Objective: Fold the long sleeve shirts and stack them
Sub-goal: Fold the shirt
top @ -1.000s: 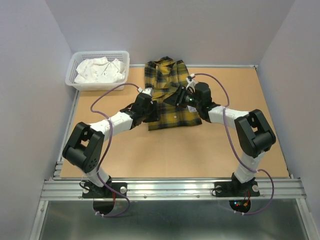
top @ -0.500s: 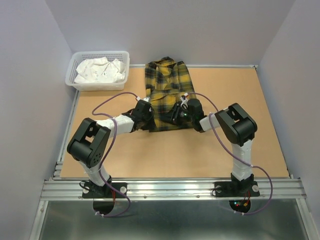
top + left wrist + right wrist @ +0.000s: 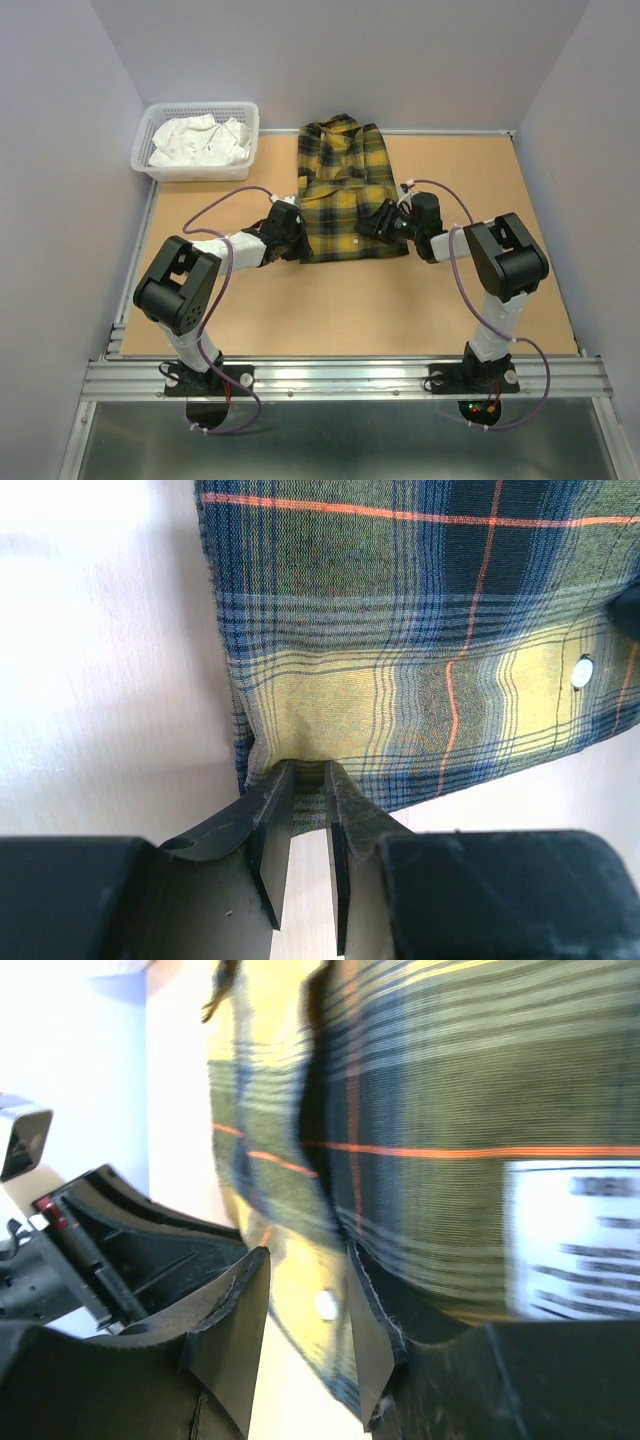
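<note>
A white plastic basket (image 3: 196,108) with latticed walls sits at the far left corner of the brown table board (image 3: 350,310), its long side close to the back wall (image 3: 340,60). A crumpled heap of white cloth (image 3: 200,140) fills it nearly to the rim. Plain pale grey walls close the table in at the back and on both sides. Along the near edge runs a ribbed aluminium rail (image 3: 345,378), and below it lies a dull sheet of metal (image 3: 340,440)
</note>
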Robot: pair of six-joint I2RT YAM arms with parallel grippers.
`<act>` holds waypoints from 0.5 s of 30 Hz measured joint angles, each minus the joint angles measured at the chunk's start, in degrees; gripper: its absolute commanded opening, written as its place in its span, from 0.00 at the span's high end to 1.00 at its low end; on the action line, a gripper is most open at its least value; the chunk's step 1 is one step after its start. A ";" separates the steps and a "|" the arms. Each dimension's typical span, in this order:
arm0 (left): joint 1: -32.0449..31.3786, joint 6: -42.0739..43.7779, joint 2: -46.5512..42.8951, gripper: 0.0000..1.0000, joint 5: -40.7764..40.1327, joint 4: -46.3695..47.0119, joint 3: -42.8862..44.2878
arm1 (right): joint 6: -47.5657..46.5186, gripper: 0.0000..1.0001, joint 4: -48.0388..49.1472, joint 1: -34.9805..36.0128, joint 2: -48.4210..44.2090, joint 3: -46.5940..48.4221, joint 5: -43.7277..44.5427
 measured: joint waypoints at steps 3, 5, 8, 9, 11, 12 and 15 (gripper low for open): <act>0.07 -0.07 0.00 0.69 0.11 -0.04 0.00 | -0.52 0.58 -0.20 -1.20 0.42 -0.63 -0.26; 0.09 -0.22 0.00 0.69 0.20 -0.07 0.00 | -0.61 0.59 0.90 -1.92 1.64 -1.75 -0.26; 0.09 -0.42 0.00 0.69 0.22 -0.11 0.00 | 0.22 0.59 5.40 -3.91 2.95 -4.72 -1.79; 0.09 -0.50 0.00 0.69 0.24 -0.11 0.00 | 0.52 0.59 6.64 -4.68 2.95 -5.92 -2.16; 0.09 -0.61 0.00 0.69 0.24 -0.13 0.00 | 0.96 0.59 8.46 -6.16 2.86 -7.72 -3.04; 0.09 -0.61 0.00 0.69 0.24 -0.20 0.00 | 0.98 0.58 9.18 -7.45 2.36 -8.92 -3.15; 0.09 -0.61 0.00 0.69 0.52 -0.28 0.00 | 1.14 0.57 9.35 -9.64 0.28 -11.52 -2.89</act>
